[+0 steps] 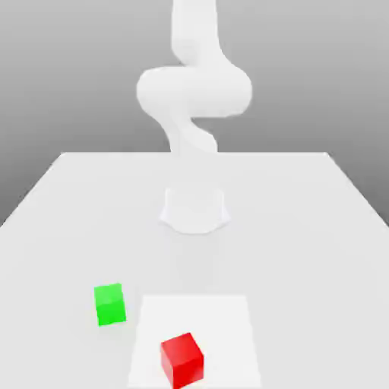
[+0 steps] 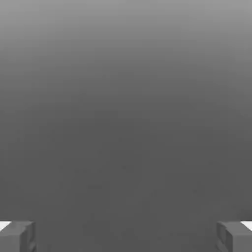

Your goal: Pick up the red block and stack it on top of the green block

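Nearest the exterior camera, the red block (image 1: 182,359) rests on the table (image 1: 68,220) inside a paler square patch (image 1: 220,319) of the surface. It is a cube, so it has no long axis. It sits flat on one face and is rotated about the vertical, so that one vertical edge points toward the camera; two side faces and the top face are visible.

Slightly farther back, toward the exterior view's left, the green block (image 1: 110,304) also rests flat on the table, just outside the pale patch. It too is a cube with no long axis. It is turned only a little, with one broad face nearly square to the camera. The two blocks are near each other but apart; nothing is stacked on either one.

Farther back, the arm's round base (image 1: 194,209) stands at mid-table, and the white arm (image 1: 194,91) rises from it and bends overhead.

In the hand view, the gripper (image 2: 126,236) is spread wide. Its two grey fingertips (image 2: 17,236) stand at opposite sides of the picture, with nothing between them, against a plain grey background.
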